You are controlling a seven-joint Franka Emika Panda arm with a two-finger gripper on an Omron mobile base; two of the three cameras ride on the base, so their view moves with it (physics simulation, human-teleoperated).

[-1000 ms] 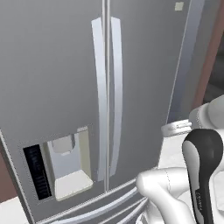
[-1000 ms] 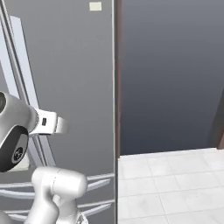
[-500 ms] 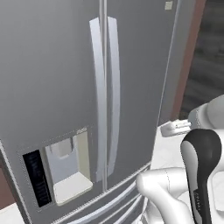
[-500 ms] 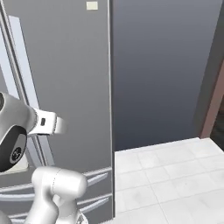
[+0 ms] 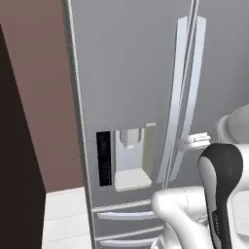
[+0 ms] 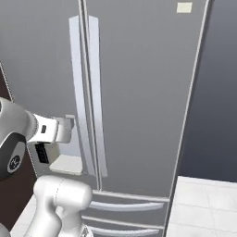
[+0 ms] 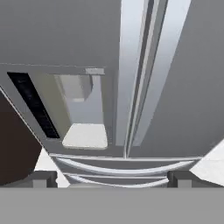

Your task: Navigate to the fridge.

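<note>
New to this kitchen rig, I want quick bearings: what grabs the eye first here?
The grey fridge looms directly ahead, its paired vertical handles running down the middle. Low on its left door sits the water dispenser with a black panel, and two drawers lie below.

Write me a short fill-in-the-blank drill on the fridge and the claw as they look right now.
1. The fridge has ____ long vertical handles at its door seam.
2. The water dispenser is set in the ____ door.
3. Below the doors lie two ____.
4. The claw has its fingers ____, holding nothing.

Missing words: two; left; drawers; apart
</note>
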